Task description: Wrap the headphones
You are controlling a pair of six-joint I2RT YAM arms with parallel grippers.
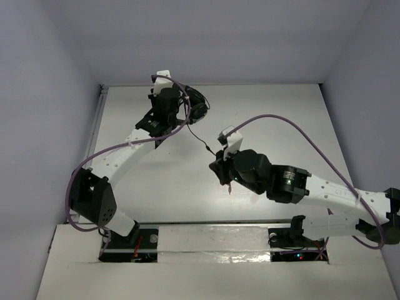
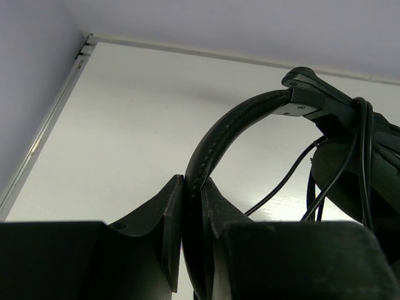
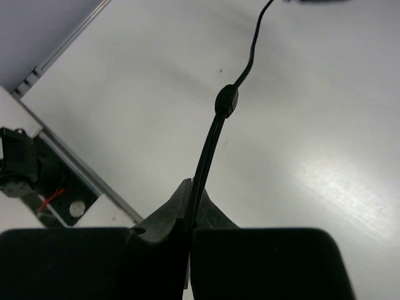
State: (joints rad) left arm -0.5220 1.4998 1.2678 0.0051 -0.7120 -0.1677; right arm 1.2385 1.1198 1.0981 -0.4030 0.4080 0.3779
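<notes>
The black headphones (image 1: 195, 106) are held up at the far left of the table. My left gripper (image 1: 177, 111) is shut on their headband (image 2: 215, 147), which runs up between the jaws in the left wrist view (image 2: 192, 194). An ear cup (image 2: 369, 181) hangs at the right with cable loops over it. The thin black cable (image 1: 199, 139) runs from the headphones to my right gripper (image 1: 222, 167), which is shut on it. In the right wrist view the cable (image 3: 209, 147) leaves the jaws (image 3: 194, 194) past a small joint piece (image 3: 226, 101). The plug is hidden there.
Purple robot cables (image 1: 281, 122) arc over both arms. The table's left rail (image 1: 95, 125) and back wall edge (image 2: 219, 55) bound the work area. The mounting rail with the arm bases (image 1: 212, 234) lies at the near edge.
</notes>
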